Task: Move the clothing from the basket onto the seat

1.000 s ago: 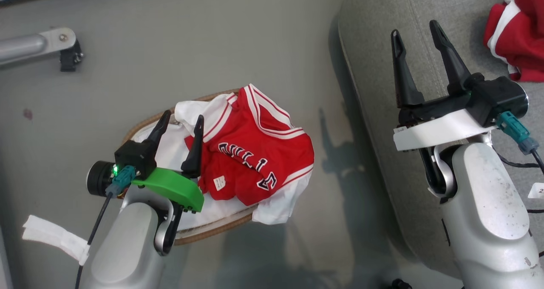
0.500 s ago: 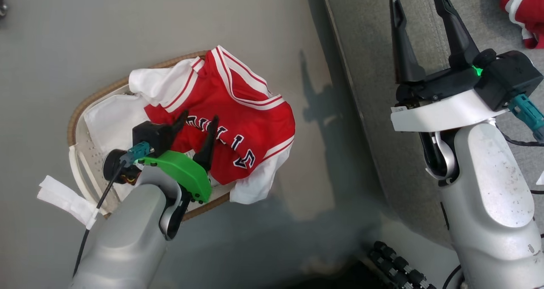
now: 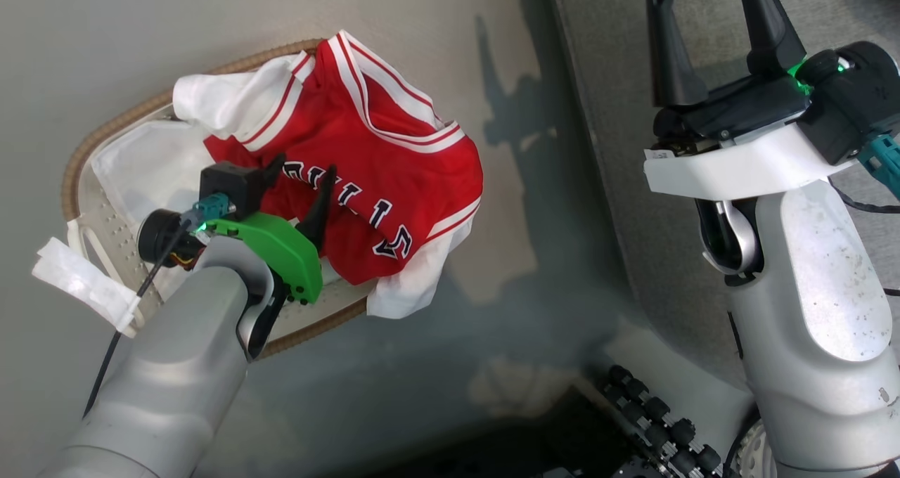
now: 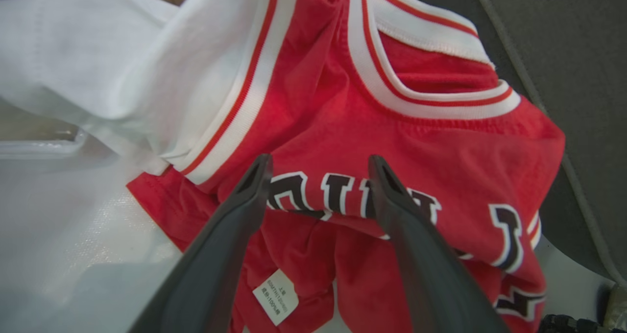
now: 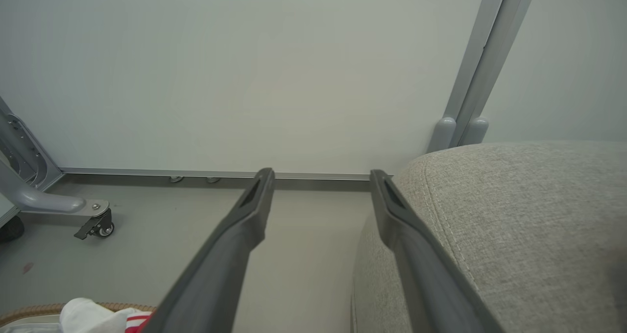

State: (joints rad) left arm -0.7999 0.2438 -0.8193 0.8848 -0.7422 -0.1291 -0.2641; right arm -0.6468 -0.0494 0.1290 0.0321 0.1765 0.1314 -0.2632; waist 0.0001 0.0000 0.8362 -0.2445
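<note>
Closest in, the left gripper [image 3: 305, 165] sits around 9 o'clock in the head view. Its fingers are spread wide with nothing between them, and the tips are right over the dark lettering on the jersey [image 3: 394, 162]. Honestly can't tell if they touch the cloth, even from the left wrist view. The jersey is still heaped in the basket [image 3: 116, 221], red body on top. One white sleeve flops over the rim at the basket's 5 o'clock and another is bunched at its 11 o'clock. The basket stands on the grey floor [image 3: 140, 28], near the seat [image 3: 619, 77], which fills 1 to 3 o'clock. The right gripper [image 3: 703, 14] is up at 1 o'clock, also wide open and empty, above the seat's edge. Farther off, the right wrist view has a pale wall [image 5: 245, 78] and a caster [image 5: 100, 227] at 9 o'clock.
</note>
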